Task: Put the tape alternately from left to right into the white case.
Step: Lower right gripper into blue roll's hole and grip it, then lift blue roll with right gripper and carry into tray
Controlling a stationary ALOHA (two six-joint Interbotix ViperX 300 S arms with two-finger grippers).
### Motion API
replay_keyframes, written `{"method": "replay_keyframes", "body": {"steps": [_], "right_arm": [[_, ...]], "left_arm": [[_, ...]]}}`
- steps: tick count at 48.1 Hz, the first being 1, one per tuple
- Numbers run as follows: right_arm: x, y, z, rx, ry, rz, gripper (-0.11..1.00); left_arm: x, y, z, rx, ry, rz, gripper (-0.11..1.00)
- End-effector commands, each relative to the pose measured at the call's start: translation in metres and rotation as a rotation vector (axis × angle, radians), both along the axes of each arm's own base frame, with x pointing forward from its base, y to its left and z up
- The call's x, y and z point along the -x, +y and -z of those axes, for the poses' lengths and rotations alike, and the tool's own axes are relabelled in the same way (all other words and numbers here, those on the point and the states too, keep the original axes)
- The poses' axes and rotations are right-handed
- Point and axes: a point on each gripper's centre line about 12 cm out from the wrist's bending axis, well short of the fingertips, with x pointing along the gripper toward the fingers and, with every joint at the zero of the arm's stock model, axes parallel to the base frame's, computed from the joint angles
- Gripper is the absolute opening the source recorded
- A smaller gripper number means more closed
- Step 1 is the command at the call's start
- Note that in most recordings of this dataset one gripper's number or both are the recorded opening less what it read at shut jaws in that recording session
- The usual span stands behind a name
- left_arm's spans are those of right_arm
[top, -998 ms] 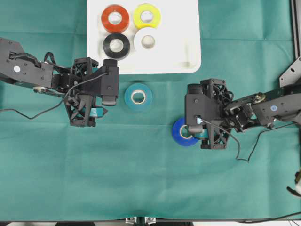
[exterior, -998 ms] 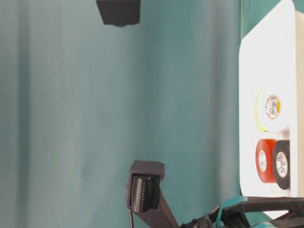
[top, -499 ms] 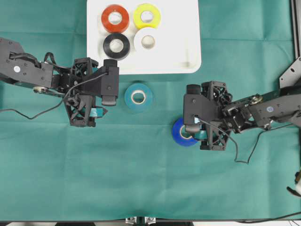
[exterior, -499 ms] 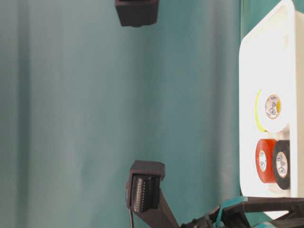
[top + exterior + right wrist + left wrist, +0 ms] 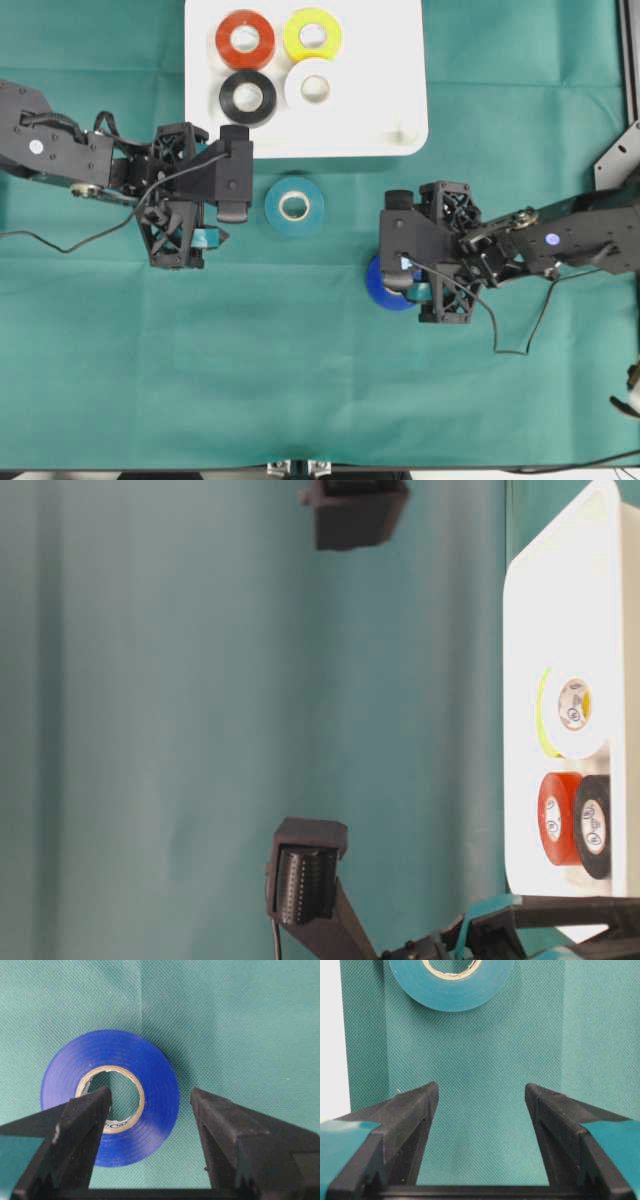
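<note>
While right fingers (image 5: 150, 1130) sit spread, one above blue tape (image 5: 111, 1096) core, one outside: risks skidding roll across counter (image 5: 300, 380); left fingers (image 5: 481, 1125) apart, idle.

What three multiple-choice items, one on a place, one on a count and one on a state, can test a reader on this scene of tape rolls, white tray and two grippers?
1. Where does the blue ring-shaped tape roll lie?
A. In the white plastic tray
B. On the green cloth
C. On the teal roll

2. How many rolls lie in the shallow white plastic tray?
A. Two
B. Four
C. Six

3. How is the right gripper?
A. Open, one finger above the roll's core
B. Shut on the roll
C. Open above the tray

Key: 1 B, green cloth surrounds it. 2 B, red, yellow, black and white rolls. 3 A, the wrist view shows a wide gap.
</note>
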Motion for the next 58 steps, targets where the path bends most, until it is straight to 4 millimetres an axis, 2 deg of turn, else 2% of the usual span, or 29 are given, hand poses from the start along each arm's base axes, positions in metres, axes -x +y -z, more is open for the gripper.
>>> {"method": "replay_keyframes", "body": {"steps": [1,22,43,48,53,58], "right_arm": [[-0.006,0.003,-0.004,-0.012,-0.021,-0.004,0.71],[-0.007,0.000,0.009,-0.012,0.011,0.030,0.71],[-0.011,0.000,0.005,-0.017,-0.002,0.032,0.69],[-0.012,0.001,0.004,-0.014,-0.005,0.031,0.58],[-0.014,0.001,0.002,-0.015,-0.010,0.032,0.31],[-0.016,0.001,0.000,-0.012,-0.011,0.031,0.29]], "left_arm": [[-0.006,-0.002,-0.011,0.005,-0.037,0.001,0.96],[-0.006,-0.003,-0.011,0.005,-0.037,0.003,0.96],[-0.005,-0.004,-0.011,0.005,-0.037,0.006,0.96],[-0.005,-0.004,-0.011,0.005,-0.037,0.006,0.96],[-0.005,-0.004,-0.012,0.004,-0.038,0.007,0.96],[-0.005,-0.004,-0.012,0.006,-0.038,0.006,0.96]]}}
